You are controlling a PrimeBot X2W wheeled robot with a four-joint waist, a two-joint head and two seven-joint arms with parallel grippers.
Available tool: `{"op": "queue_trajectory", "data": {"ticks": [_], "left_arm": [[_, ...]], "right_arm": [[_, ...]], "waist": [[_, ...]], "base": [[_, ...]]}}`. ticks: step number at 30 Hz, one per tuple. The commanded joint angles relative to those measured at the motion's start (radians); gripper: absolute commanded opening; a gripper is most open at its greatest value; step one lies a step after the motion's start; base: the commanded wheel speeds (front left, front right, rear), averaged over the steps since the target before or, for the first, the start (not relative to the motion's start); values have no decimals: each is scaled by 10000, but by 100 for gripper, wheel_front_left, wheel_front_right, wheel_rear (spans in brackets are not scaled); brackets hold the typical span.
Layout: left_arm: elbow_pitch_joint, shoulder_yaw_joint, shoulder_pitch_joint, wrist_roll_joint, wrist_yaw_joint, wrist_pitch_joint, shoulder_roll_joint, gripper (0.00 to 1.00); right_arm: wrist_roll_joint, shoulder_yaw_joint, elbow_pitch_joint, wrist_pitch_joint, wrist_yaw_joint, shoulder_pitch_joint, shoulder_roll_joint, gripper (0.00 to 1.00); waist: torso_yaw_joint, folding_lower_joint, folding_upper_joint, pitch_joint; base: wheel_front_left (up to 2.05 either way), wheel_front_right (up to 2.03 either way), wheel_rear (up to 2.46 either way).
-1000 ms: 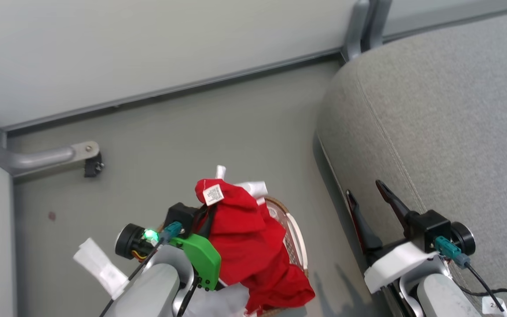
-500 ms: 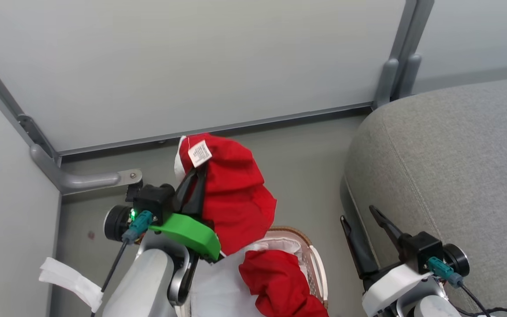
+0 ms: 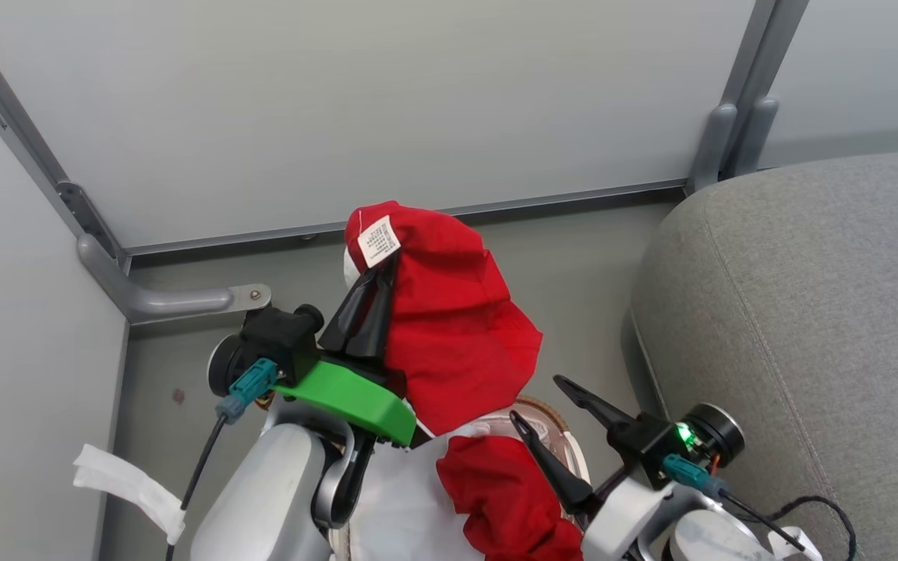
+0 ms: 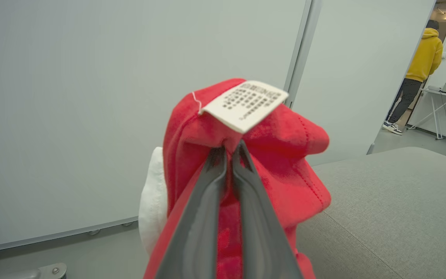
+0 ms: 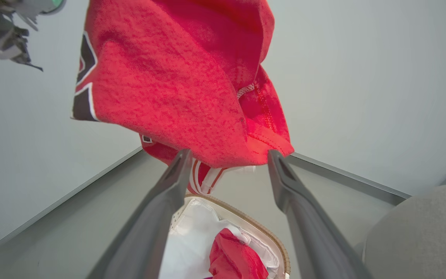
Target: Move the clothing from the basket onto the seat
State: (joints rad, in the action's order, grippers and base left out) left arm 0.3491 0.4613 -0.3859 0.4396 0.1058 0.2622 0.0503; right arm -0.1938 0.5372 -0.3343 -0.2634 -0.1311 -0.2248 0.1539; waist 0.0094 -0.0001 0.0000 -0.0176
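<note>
My left gripper (image 3: 385,271) is shut on a bright red garment (image 3: 457,327) just under its white label (image 3: 379,241), and the cloth hangs free above the basket (image 3: 566,436). The left wrist view shows the fingers (image 4: 207,209) pinched on the red fold (image 4: 285,155) under the label (image 4: 246,102). A second red garment (image 3: 503,491) lies on the white liner inside the basket. My right gripper (image 3: 536,399) is open beside the basket, its fingers spread below the hem of the hanging garment (image 5: 176,77). The grey seat (image 3: 807,312) is to the right.
Pale partition walls with a grey metal foot bracket (image 3: 176,300) close off the far side and the left. A strip of grey floor (image 3: 589,257) separates the basket from the seat. Through a gap, a person in a yellow hoodie (image 4: 424,66) stands far off.
My left gripper has raised the red garment up out of the basket. My right gripper has swung left from the seat edge to over the basket. The head camera has also shifted.
</note>
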Motion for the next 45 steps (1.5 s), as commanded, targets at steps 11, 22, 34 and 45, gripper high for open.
{"op": "queue_trajectory", "data": {"ticks": [11, 22, 34, 45], "left_arm": [[84, 748, -594, 305, 89, 40, 17, 0], [153, 1593, -993, 965, 86, 40, 18, 0], [342, 1254, -912, 855, -147, 42, 16, 0], [604, 843, -687, 632, -272, 50, 23, 100]], "right_arm": [[-679, 1906, -838, -19, 7, -2646, -98, 100], [-2153, 3459, -3456, -19, 8, -3678, -665, 0], [-2583, 1565, -3418, -10, 8, -2263, -343, 0], [-2007, -293, -2040, -10, 10, -1139, -478, 0]], "waist": [[388, 1, 0, -393], [786, 1, 0, -441], [719, 1, 0, -446], [196, 1, 0, -578]], "base": [[0, 0, 0], [0, 0, 0], [0, 0, 0], [0, 0, 0]]}}
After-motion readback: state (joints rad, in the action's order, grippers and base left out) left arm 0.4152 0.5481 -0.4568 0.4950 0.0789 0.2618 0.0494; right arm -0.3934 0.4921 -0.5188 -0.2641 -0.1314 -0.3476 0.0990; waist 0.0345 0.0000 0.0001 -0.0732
